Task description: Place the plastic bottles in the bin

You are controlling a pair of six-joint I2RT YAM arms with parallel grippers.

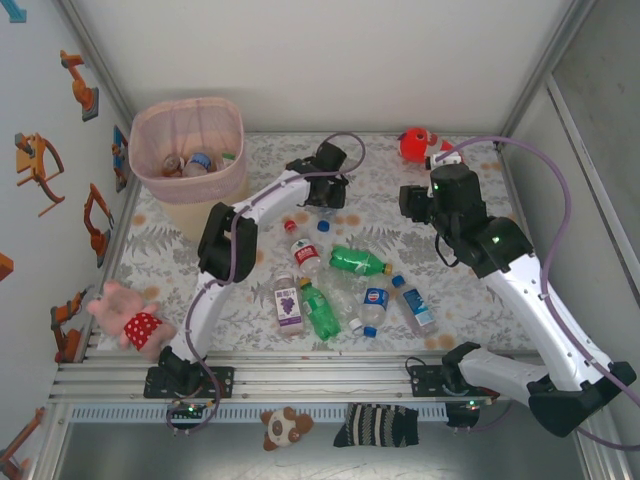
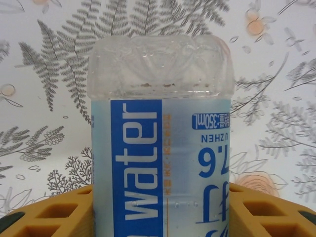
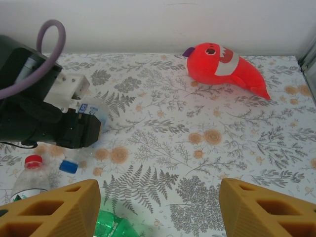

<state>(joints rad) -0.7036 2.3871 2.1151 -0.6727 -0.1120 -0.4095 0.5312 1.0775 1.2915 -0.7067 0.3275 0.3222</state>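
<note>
My left gripper [image 2: 160, 197] is shut on a clear water bottle [image 2: 160, 128] with a blue label; both yellow fingers press its sides just above the floral table. From above, that gripper [image 1: 325, 195] is mid-table, right of the pink mesh bin [image 1: 236, 130], which holds a few bottles [image 1: 195, 163]. Several more lie in front: a red-label one [image 1: 305, 252], two green ones [image 1: 358, 261] [image 1: 320, 310], a purple-label one [image 1: 289, 302] and two blue-label ones [image 1: 375, 305] [image 1: 413, 305]. My right gripper [image 3: 158, 190] is open over bare cloth, a green bottle [image 3: 111, 224] by its left finger.
A red-orange fish plush [image 1: 422, 146] lies at the back right. A pink plush [image 1: 130, 318] rests at the front left. A small plush [image 1: 286, 427] and a striped sock [image 1: 378, 425] lie below the rail. Walls close in the table on three sides.
</note>
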